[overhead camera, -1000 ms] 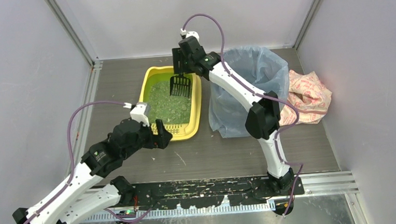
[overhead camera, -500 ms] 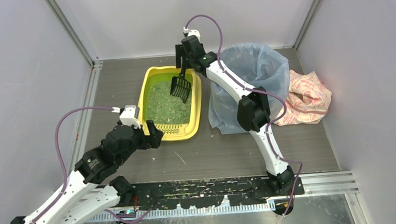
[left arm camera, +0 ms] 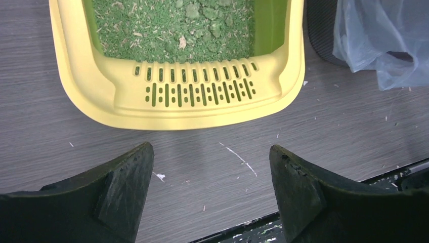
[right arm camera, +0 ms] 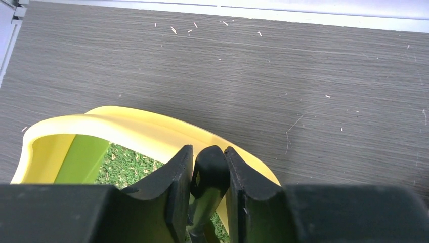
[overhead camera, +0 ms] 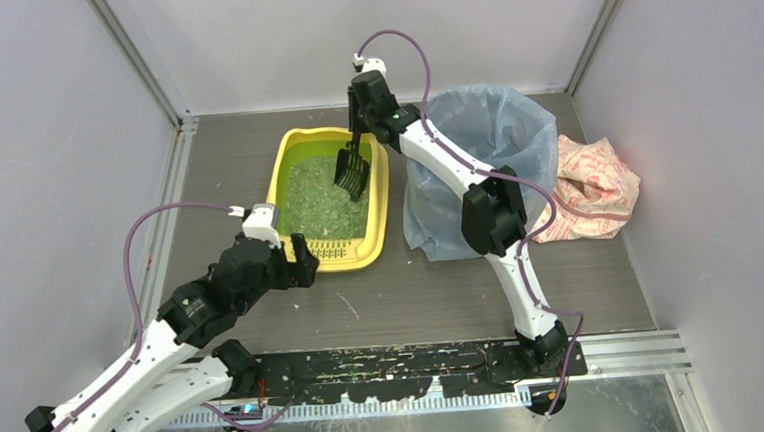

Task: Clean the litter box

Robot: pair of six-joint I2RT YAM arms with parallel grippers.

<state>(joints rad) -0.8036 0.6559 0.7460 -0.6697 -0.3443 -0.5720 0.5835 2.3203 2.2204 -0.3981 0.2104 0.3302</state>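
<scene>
Scooping well calls for shallow passes: the right pincer [right arm camera: 208,152] clamps the scoop [overhead camera: 351,170] by its handle above the litter box [left arm camera: 192,109], which sits on the bench [overhead camera: 463,291] beside the bin [overhead camera: 494,139]. The left pincer [left arm camera: 210,149], wide and empty, could brace its grated end.

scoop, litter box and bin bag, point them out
scoop [overhead camera: 352,171], top view, slotted head.
litter box [left arm camera: 200,90], left wrist view, slotted grate at its near end.
bin bag [overhead camera: 428,218], top view, front wall.
</scene>
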